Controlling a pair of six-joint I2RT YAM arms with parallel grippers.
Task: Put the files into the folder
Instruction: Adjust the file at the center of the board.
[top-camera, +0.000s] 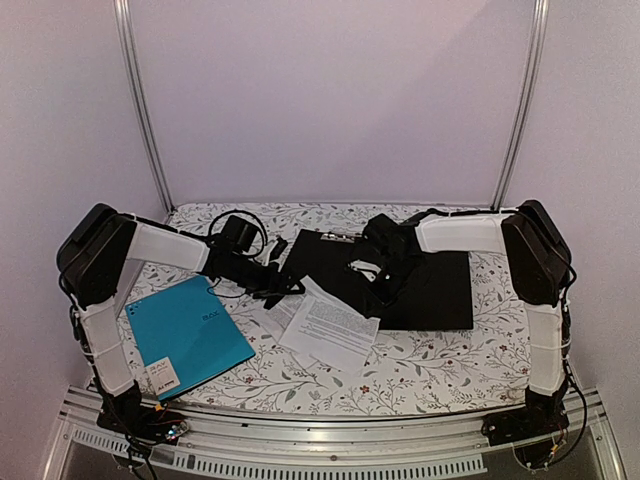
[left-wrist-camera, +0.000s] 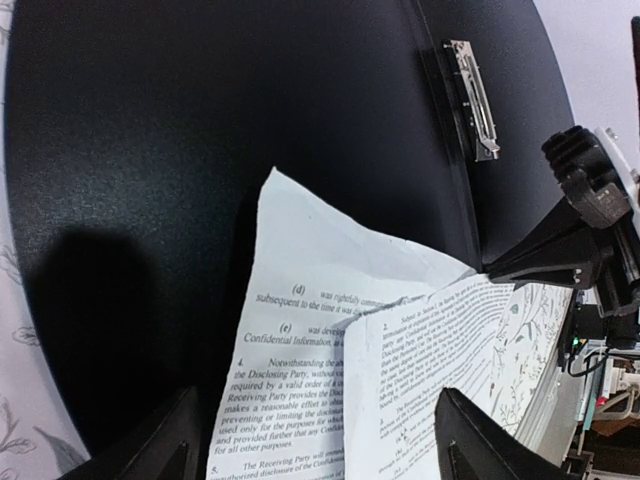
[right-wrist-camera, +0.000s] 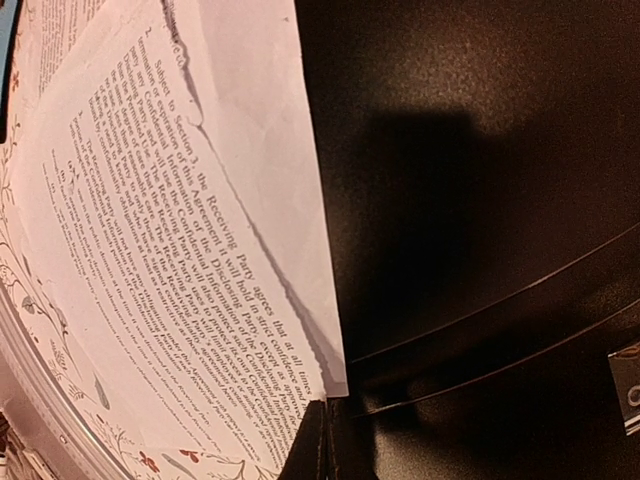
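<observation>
Left pincer is wide open, fingers spread w/ nothing gripped. The files lie right under and btw its fingertips: two printed sheets overlapping, the one toward its right finger on top. Ahead of this pincer the sheets' far corner reaches over the folder, which lies open and flat. The rest of the paper sits on the floral table cloth. The folder's silver clip is further ahead and to the right of the left pincer.

Right pincer is narrow, fingers together, tip at the corner of the top sheet where it meets the black cover. It is prob. pinching that corner, tho the wrist view is too dark to be sure. Paper spreads to the left of this pincer, w/ folder ahead and to its right.

A teal folder lies behind the left pincer, toward its arm's base, just beside the sheets.
</observation>
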